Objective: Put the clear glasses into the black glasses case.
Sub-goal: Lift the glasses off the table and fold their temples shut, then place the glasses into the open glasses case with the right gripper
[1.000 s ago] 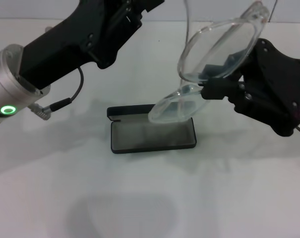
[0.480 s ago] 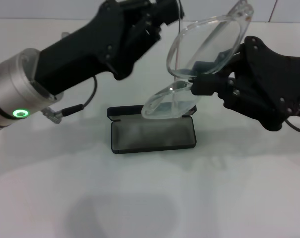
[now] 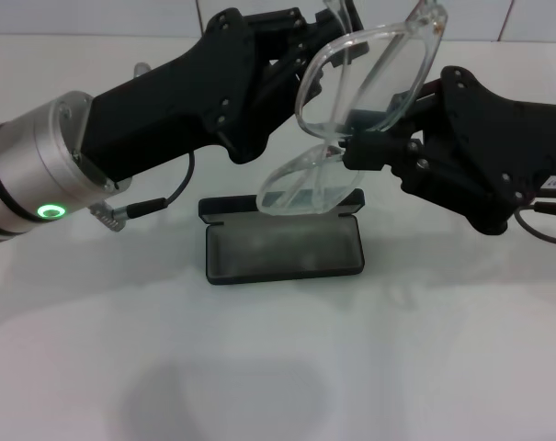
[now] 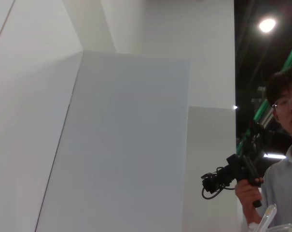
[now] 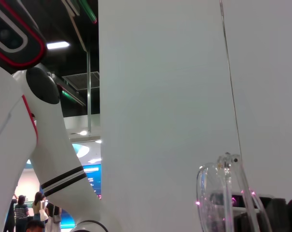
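The clear glasses [image 3: 365,83] hang tilted in the air, one lens high and the other lens low just over the back edge of the black glasses case [image 3: 282,250]. My right gripper [image 3: 358,152] comes in from the right and is shut on the glasses near the bridge. The case lies open on the white table, grey lining up, its lid [image 3: 224,207] folded back. My left gripper [image 3: 303,44] reaches in from the left, close against the upper lens and the clear arm. The glasses' rim [image 5: 218,203] also shows in the right wrist view.
A grey cable and plug [image 3: 121,211] hang under the left arm, left of the case. The white table [image 3: 278,367] spreads in front of the case. A white wall stands behind, and a person with a camera [image 4: 247,179] is far off.
My left arm has swung right and come up against the glasses. My right gripper has carried the glasses slightly left and turned them more upright above the case.
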Controlling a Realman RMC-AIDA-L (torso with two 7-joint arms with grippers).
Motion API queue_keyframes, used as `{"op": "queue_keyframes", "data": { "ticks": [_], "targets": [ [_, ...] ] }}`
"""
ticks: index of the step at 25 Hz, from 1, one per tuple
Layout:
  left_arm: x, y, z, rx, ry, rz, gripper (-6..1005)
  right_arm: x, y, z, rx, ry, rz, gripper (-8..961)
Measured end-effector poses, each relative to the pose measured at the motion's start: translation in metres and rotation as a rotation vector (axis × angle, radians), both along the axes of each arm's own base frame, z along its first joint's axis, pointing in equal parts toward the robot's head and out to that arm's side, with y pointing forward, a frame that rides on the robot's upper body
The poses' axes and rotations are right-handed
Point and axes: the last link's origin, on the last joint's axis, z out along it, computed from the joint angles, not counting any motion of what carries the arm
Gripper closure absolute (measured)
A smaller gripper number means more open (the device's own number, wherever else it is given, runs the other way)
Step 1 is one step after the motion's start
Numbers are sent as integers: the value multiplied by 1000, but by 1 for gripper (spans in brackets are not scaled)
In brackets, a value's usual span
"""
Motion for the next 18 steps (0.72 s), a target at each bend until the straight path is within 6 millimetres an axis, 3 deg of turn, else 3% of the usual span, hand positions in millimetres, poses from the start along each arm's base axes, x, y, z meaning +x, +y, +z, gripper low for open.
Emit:
{"op": "queue_keyframes", "data": {
  "ticks": [9, 18],
  "targets": [
    [-2, 1, 3, 15, -13, 14, 938, 1, 1, 1, 3, 3, -9, 884],
    [-29, 9, 20, 89, -54, 151, 938, 1, -3, 10, -16, -5, 24, 883]
  ]
}}
